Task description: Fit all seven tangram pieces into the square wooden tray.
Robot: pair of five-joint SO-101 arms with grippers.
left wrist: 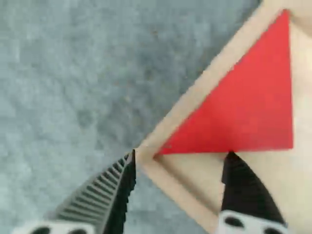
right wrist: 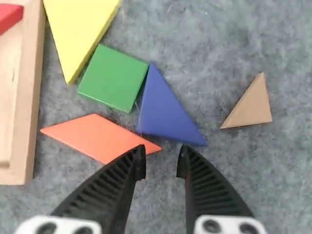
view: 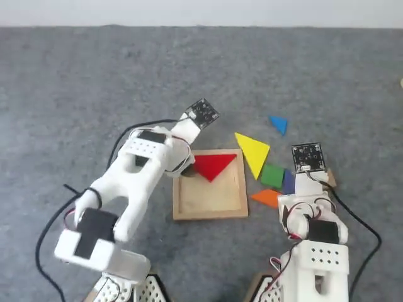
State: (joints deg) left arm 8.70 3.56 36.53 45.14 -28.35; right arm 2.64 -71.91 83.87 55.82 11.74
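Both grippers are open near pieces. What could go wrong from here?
The left gripper straddles the tray corner, one finger outside, one inside by the red triangle: closing could drag the tray or nudge that piece. The right gripper hangs where the orange parallelogram and blue triangle touch; it might catch both.

Tray floor: the wooden tray (view: pixel 211 212) has open floor through its middle and near side; the red triangle (view: pixel 211 165) takes the far edge.
Far-left corner: the left claw (left wrist: pixel 179 160) straddles the rim, jaws spread, one finger outside and one inside beside the red triangle.
Right of tray: the yellow triangle (view: pixel 253 151), green square (view: pixel 272 175), dark blue triangle (right wrist: pixel 163 109) and orange parallelogram (view: pixel 266 197) crowd together with hardly a gap.
Right claw (right wrist: pixel 161 152): narrowly parted, just beside the orange and blue corners.
Loose pieces: the small blue triangle (view: pixel 278 123) and tan triangle (right wrist: pixel 251 105) lie apart, with open table (view: pixel 94 82) around each.
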